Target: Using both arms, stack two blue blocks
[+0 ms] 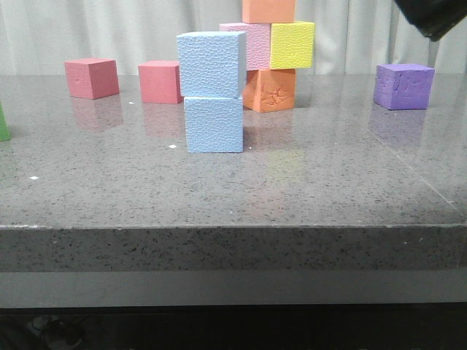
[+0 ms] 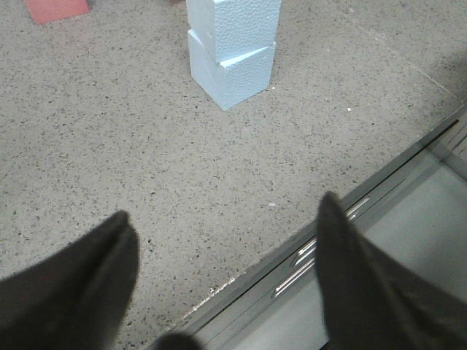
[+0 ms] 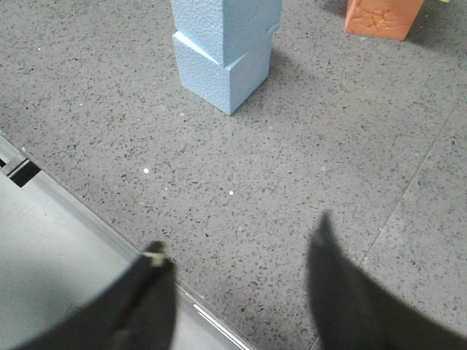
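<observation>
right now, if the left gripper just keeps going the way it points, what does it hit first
Most likely the bare table top: the open left gripper looks down at the near edge. The stacked blue blocks sit farther ahead, though depth is hard to judge.

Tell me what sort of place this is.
Probably a robot lab test bench, not a home: a speckled grey stone-look table holds only coloured foam cubes, including two stacked blue blocks, and a plain pale curtain hangs as a backdrop.
</observation>
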Robot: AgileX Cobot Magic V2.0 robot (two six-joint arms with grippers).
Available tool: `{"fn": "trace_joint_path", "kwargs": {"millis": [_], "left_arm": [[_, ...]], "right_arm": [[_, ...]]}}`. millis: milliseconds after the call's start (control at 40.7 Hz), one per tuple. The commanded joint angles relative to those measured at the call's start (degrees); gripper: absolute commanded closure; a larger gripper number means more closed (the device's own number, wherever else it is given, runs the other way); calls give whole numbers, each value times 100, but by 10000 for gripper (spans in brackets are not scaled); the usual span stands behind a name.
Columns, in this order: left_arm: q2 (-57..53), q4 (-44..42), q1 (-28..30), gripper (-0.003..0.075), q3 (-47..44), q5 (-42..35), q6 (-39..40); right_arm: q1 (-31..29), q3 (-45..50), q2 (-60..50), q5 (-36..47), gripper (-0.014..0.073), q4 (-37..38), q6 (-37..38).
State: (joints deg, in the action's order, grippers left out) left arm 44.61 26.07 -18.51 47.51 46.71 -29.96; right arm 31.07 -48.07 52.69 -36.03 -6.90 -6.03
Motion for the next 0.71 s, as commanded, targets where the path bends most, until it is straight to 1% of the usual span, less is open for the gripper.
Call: {"fn": "trace_joint_path", "kwargs": {"millis": [0, 25, 98, 172, 270, 589, 687], "left_arm": [[-34, 205, 12, 421, 138, -371, -6], [-34, 205, 12, 461, 138, -371, -6], [-34, 205, 12, 552, 138, -371, -6], [-34, 205, 12, 631, 138, -360, -6], [-34, 205, 12, 734, 138, -360, -6], [-99, 217, 1, 739, 112, -391, -6], [-499, 198, 226, 739, 18, -405, -6]], "right_arm": [[-44, -155, -75, 320, 442, -58, -20], [-44, -155, -75, 307, 489, -58, -20], [-44, -155, -75, 267, 592, -58, -20], [-44, -155, -75, 260, 669, -58, -20], [-44, -155, -75, 242, 663, -58, -20], [-44, -155, -75, 242, 663, -58, -20], [-44, -155, -75, 242, 663, -58, -20]]}}
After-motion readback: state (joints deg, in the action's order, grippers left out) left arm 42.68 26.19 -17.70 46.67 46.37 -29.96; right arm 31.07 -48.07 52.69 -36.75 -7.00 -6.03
